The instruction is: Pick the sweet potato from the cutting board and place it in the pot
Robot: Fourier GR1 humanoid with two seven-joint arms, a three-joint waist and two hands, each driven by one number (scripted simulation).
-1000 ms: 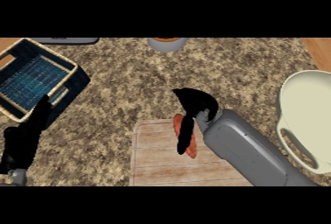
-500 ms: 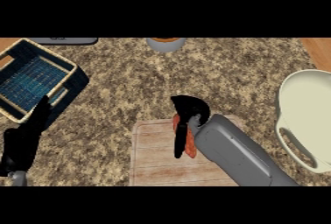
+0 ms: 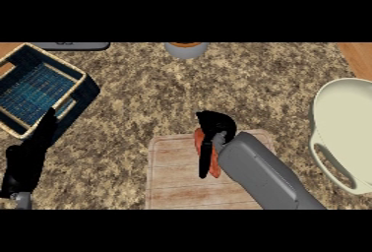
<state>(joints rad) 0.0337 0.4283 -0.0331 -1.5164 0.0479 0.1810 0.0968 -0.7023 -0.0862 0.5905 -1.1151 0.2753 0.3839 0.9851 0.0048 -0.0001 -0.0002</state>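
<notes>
Counter's cutting board (image 3: 174,172): right hand (image 3: 215,127) curls round half-hidden sweet potato (image 3: 198,140).

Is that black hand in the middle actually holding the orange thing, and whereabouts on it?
The right hand curls over the sweet potato at its far end, above the cutting board. Whether it is lifted cannot be told.

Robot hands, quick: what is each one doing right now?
Left robot hand: open, fingers straight, holding nothing.
Right robot hand: curled round the orange sweet potato on the pale wooden cutting board.
</notes>
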